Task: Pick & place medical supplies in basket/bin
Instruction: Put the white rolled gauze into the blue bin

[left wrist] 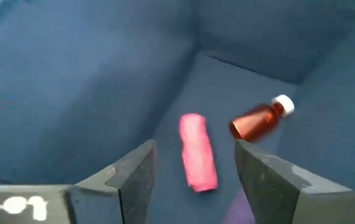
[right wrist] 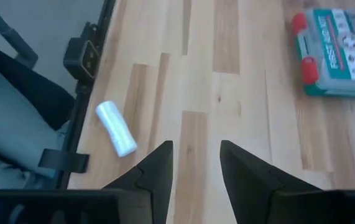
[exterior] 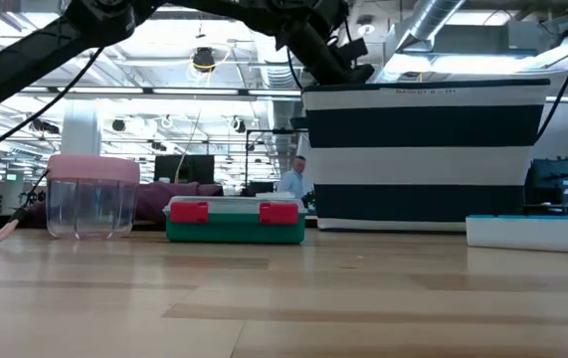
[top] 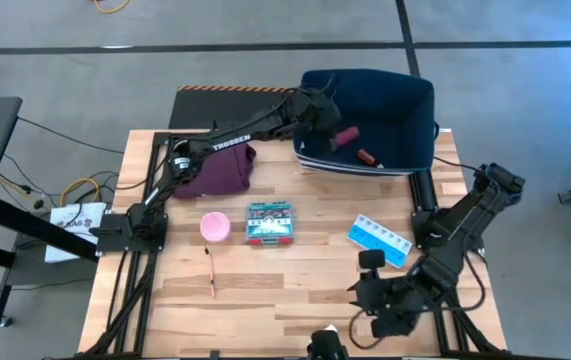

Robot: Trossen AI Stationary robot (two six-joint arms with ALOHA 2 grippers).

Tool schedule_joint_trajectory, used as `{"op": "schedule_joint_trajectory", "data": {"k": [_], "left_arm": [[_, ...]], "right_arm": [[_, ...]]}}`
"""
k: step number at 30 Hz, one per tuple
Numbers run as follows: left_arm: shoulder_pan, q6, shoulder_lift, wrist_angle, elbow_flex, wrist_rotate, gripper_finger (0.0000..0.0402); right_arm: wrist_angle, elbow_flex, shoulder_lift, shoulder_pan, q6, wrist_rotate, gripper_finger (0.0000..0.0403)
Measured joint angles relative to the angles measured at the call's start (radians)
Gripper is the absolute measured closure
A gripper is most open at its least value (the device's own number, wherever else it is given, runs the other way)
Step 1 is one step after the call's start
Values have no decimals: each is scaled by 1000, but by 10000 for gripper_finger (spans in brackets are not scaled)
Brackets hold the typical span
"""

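My left gripper [top: 322, 106] [left wrist: 194, 149] hangs open over the inside of the navy-blue bin [top: 405, 100] [exterior: 428, 154] at the table's far right. On the bin floor below it lie a maroon roll [left wrist: 198, 158] [top: 345, 137] and a reddish vial [left wrist: 261, 119] [top: 367, 157], the roll seemingly just released. On the table rest the pink-lidded clear jar [top: 215, 226] [exterior: 93, 194], teal box [top: 269, 222] [exterior: 234, 219] [right wrist: 336, 53], blue-white pill organizer [top: 380, 240] and thin stick [top: 211, 272]. My right gripper [top: 365, 290] [right wrist: 196, 149] waits open near the near right edge, beside a white roll [right wrist: 116, 127].
A maroon cloth [top: 220, 170] lies bunched at the table's far left, under the left arm. The bin's tall walls surround the left gripper. Bare wood stretches between the teal box and the right gripper. A person shows far behind the table [exterior: 293, 179].
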Motion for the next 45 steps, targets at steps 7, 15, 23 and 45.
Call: {"op": "schedule_joint_trajectory", "data": {"k": [7, 15, 23, 45], "left_arm": [[-30, 10, -89, 21, -1, 3, 191], [-110, -8, -265, -135, 0, 9, 191], [-207, -161, -404, -404, 0, 9, 191], [-588, -276, -473, -490, 0, -199, 191]], "right_arm": [[-4, 0, 0, -60, 78, -140, 276], [6, 0, 0, -60, 79, -142, 243], [145, 1, 129, -36, -55, -187, 165], [446, 46, 550, -50, -337, -329, 154]]}}
